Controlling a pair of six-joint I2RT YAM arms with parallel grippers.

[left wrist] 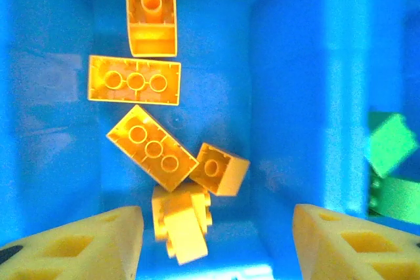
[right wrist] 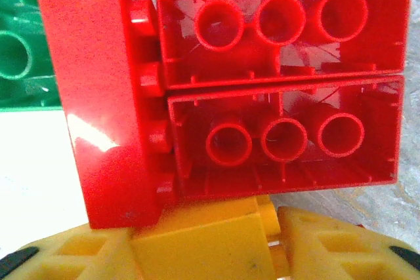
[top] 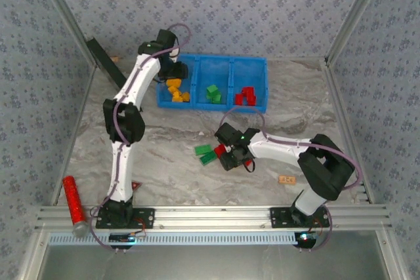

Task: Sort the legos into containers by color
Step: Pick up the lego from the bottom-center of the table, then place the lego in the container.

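1. The blue bin (top: pixel 259 63) stands at the far middle of the table. Its left compartment holds yellow bricks (top: pixel 177 91), the middle one green bricks (top: pixel 213 93), the right one red bricks (top: pixel 246 95).
2. The left gripper (top: pixel 173 70) hangs over the left compartment, jaws wide with nothing between them. In the wrist view, several yellow bricks lie loose on the blue floor beyond its fingers (left wrist: pixel 72 244).
3. The right gripper (top: pixel 230 155) sits low at mid-table, jaws closing on a brick (right wrist: pixel 203 244), which is yellow. It is hard against loose red bricks (right wrist: pixel 282 77): two lie hollow side up and side by side, and a third lies on its side against both.
4. Loose green bricks (top: pixel 205 154) lie just left of that gripper on the grey marbled table (top: pixel 164 155).
5. A tan tile (top: pixel 287 179) lies near the right arm's base and a red-black triangle (top: pixel 136 187) by the left arm's. A red cylinder (top: pixel 73 202) rests at the near-left edge, and a black board (top: pixel 105 60) leans in the far-left corner.
6. Patterned walls (top: pixel 230 4) close three sides, and a metal rail (top: pixel 216 218) runs along the near edge. Bare table lies between the bin and the loose bricks, and along the right side.
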